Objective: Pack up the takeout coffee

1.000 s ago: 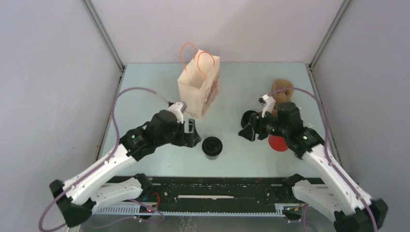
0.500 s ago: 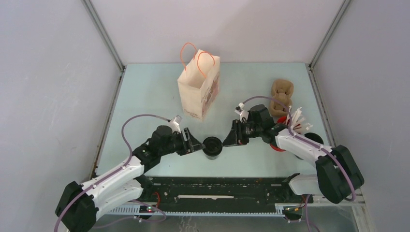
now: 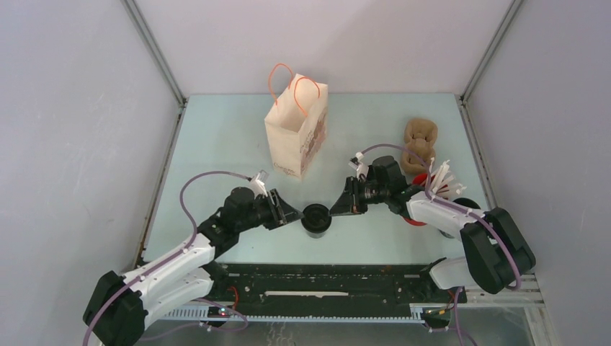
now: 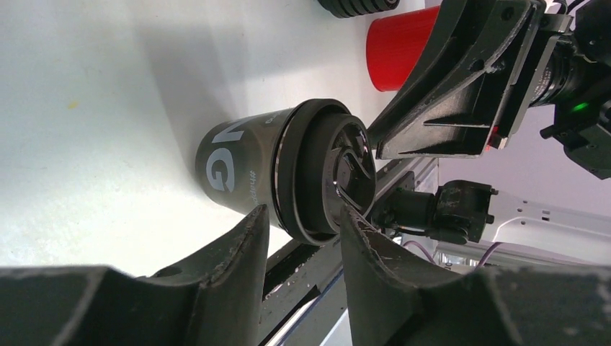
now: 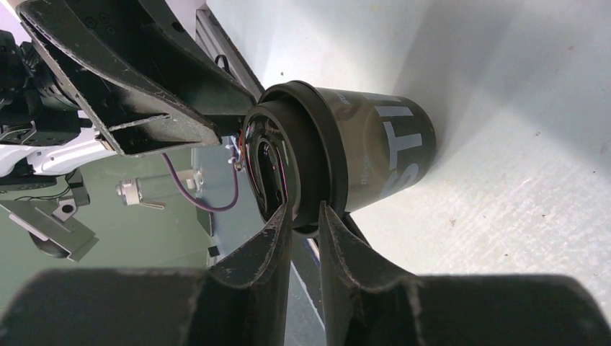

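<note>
The takeout coffee [image 3: 315, 218], a black lidded cup with white lettering, stands upright near the table's front middle. My left gripper [image 3: 295, 215] reaches it from the left. In the left wrist view the gripper [image 4: 301, 215] brackets the lid of the cup [image 4: 245, 169], one finger under the rim and one on top. My right gripper [image 3: 336, 207] comes from the right. In the right wrist view it [image 5: 304, 213] pinches the lid's rim on the cup [image 5: 375, 155] between nearly closed fingers. Each wrist view shows the other gripper across the lid.
A paper bag [image 3: 295, 130] with orange handles stands open behind the cup. A brown pulp carrier [image 3: 420, 140] lies at the back right. A red cup [image 3: 414, 215] [image 4: 400, 43] holding white sticks [image 3: 441, 179] stands beside the right arm. The black rail [image 3: 324, 285] runs along the front edge.
Both arms swung in and lowered to the black cup from either side. Both grippers have narrowed around its lid; the cup has stayed in place.
</note>
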Robot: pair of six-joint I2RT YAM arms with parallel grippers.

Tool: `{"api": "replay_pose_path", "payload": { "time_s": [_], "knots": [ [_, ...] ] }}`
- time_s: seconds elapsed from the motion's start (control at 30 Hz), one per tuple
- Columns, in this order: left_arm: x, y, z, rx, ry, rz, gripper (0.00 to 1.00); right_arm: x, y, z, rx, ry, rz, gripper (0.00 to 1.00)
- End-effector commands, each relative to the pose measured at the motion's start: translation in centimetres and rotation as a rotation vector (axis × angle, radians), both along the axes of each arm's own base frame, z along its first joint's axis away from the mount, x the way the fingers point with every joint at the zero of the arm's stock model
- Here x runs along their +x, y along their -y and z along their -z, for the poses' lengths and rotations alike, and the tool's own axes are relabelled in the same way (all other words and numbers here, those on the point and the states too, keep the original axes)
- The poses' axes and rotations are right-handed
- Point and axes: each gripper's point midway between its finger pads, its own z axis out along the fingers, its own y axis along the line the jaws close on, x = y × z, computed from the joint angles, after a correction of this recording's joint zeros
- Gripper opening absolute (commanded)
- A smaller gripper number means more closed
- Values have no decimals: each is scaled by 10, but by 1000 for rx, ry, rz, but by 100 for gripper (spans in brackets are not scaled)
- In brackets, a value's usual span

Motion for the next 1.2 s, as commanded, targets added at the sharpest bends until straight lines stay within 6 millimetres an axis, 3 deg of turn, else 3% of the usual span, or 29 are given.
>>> {"api": "replay_pose_path", "payload": {
  "time_s": [0.0, 0.33, 0.63, 0.97, 1.17],
  "knots": [
    [3, -1, 3, 16, 11, 3, 46, 3, 1, -4, 18, 25, 3, 28],
    [2, 0, 14, 48, -8, 26, 48, 3, 7, 4, 5, 16, 21, 32],
    [3, 0, 16, 52, -7, 26, 49, 2, -5, 7, 31, 10, 6, 31],
    [3, -7, 26, 99, -15, 6, 39, 4, -10, 8, 37, 8, 14, 27],
    [-1, -9, 30, 99, -16, 5, 35, 2, -10, 10, 18, 16, 18, 31]
  ]
}}
